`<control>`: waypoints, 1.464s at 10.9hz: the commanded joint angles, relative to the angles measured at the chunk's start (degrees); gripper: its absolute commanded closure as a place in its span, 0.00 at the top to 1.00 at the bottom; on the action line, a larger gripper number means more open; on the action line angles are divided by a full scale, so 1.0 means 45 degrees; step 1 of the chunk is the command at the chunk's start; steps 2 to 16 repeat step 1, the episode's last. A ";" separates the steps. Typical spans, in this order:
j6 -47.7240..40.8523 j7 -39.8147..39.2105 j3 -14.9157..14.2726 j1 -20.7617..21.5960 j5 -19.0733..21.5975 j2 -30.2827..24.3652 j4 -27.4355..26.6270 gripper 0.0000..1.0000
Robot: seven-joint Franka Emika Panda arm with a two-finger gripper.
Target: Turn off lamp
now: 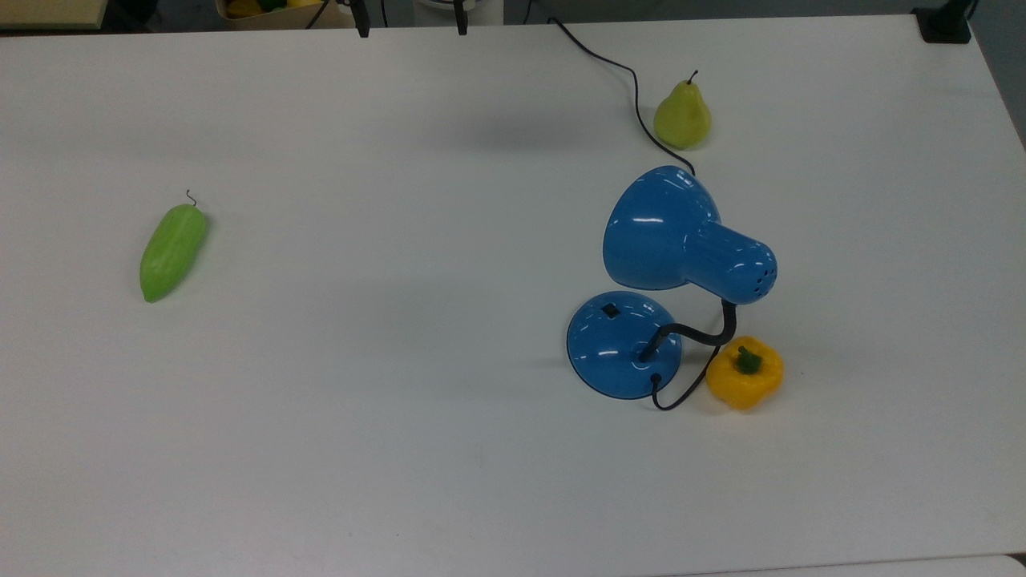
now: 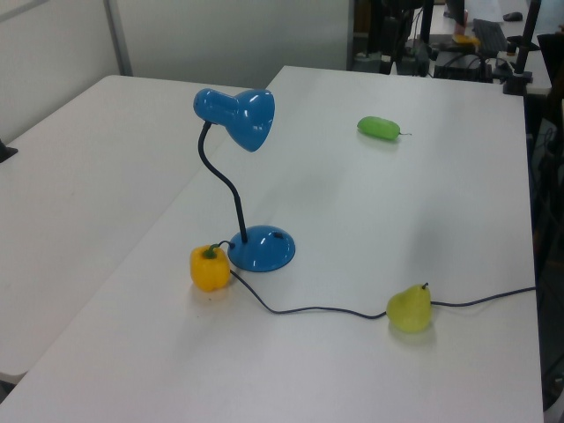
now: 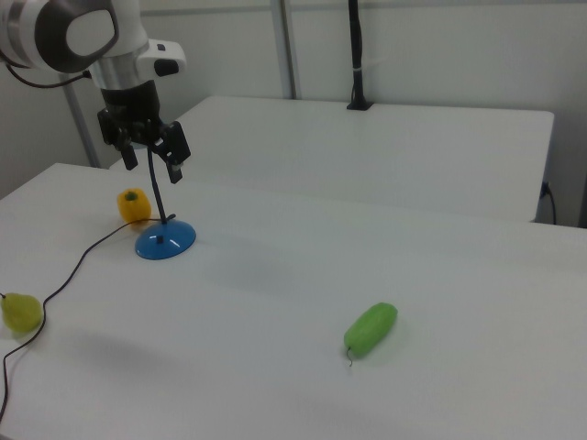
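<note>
**Lamp switch sits far below and away from the raised fingers**

Lamp (image 1: 669, 272) stands on the white bench (image 1: 401, 401), toward the top view's right, with its round blue base (image 1: 624, 344) flat on the surface and the bell shade (image 1: 673, 236) held up on the bent black neck. The small black switch (image 1: 611, 311) is on the base's upper face, on the side toward the shade. A yellow bell pepper (image 1: 745, 373) lies just beside the base, a green pear (image 1: 682, 116) rests against the cord (image 1: 625, 80) farther off, and a green cucumber-like vegetable (image 1: 173, 251) is well apart at the top view's left.

The gripper (image 3: 151, 156) hangs high in the right view, its two fingers (image 3: 177, 165) spread apart and holding nothing. In the top view the fingertips (image 1: 362, 24) peek in at the upper edge, left of centre, so the switch lies toward the top view's lower right and well down from them. The coming move looks like a long travel across the bench, then a descent past the shade onto the switch; the shade overhanging near the base is the likely obstacle.
</note>
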 commanded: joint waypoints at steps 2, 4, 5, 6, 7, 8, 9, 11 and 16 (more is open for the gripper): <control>0.0258 0.0205 -0.0121 0.0258 -0.0260 0.0032 -0.0108 1.00; 0.0258 0.0205 -0.0121 0.0258 -0.0260 0.0032 -0.0108 1.00; 0.0258 0.0205 -0.0121 0.0258 -0.0260 0.0032 -0.0108 1.00; 0.0258 0.0205 -0.0121 0.0258 -0.0260 0.0032 -0.0108 1.00; 0.0258 0.0205 -0.0121 0.0258 -0.0260 0.0032 -0.0108 1.00; 0.0258 0.0205 -0.0121 0.0258 -0.0260 0.0032 -0.0108 1.00; 0.0258 0.0205 -0.0121 0.0258 -0.0260 0.0032 -0.0108 1.00; 0.0258 0.0205 -0.0121 0.0258 -0.0260 0.0032 -0.0108 1.00; 0.0258 0.0205 -0.0121 0.0258 -0.0260 0.0032 -0.0108 1.00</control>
